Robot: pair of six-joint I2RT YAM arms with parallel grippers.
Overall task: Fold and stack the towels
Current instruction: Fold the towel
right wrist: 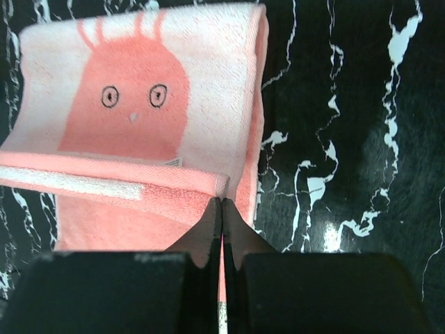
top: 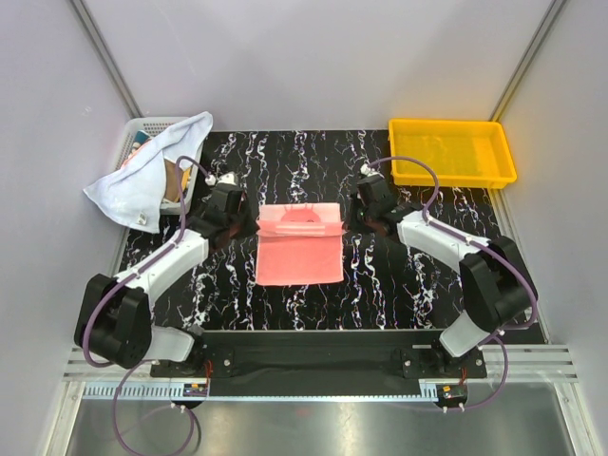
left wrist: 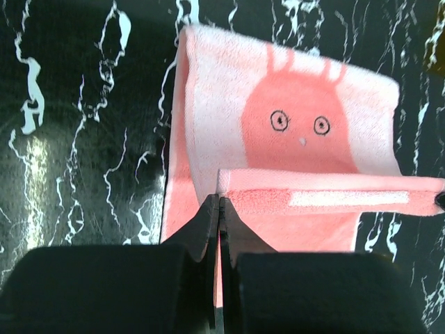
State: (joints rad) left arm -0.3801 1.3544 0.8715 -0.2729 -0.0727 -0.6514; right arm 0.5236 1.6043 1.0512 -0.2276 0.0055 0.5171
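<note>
We see the pink towel (top: 299, 249) half folded near the middle of the black marbled table (top: 399, 285), between the two arms. The left gripper (left wrist: 220, 203) is clenched on the left corner of the towel's folded-over flap and the right gripper (right wrist: 222, 203) is pinched tight on its right corner. Between them the flap's loose edge is raised as a taut band across the cloth. In both wrist views this band crosses the lower part of a darker pink printed figure with two round eyes, hiding its bottom edge.

At the far left corner stands a white mesh basket (top: 142, 126), with a white towel (top: 138, 182) draped over its near rim and spilling off the table edge; something brownish shows beneath it, too hidden to name. A yellow tray (top: 451, 176) sits at the far right. Both are well apart from the pink towel.
</note>
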